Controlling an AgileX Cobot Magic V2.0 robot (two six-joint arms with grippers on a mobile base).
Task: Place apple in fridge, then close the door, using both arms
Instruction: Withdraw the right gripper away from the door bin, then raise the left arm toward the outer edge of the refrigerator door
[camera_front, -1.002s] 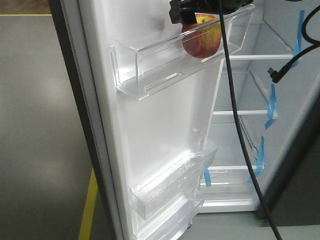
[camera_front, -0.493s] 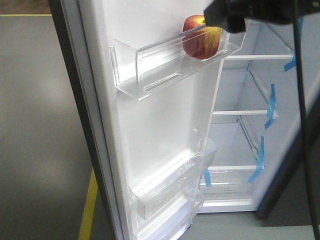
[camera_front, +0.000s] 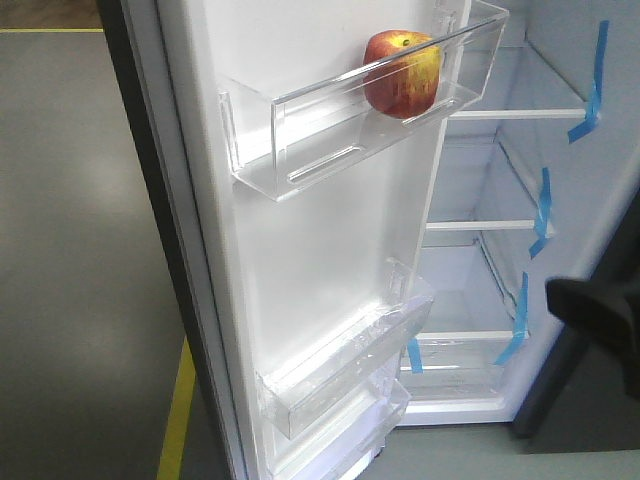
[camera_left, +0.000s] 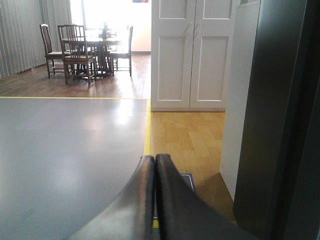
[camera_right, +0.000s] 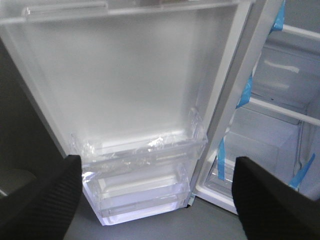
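High up, the apple (camera_front: 402, 73) sat in the open door's (camera_front: 330, 260) top bin (camera_front: 300, 135); my right hand (camera_right: 157, 172) gaped empty, my left hand (camera_left: 154, 167) pressed closed on nothing.

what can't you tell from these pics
- apple: its base, front view, blurred by the wall of the clear door bin.
- black arm part: front view, cut off by the right edge; it is my right hand.
- fridge, upper shelves: front view, cut off by the top edge.
- dark slab: left wrist view; door or fridge side, cannot tell.
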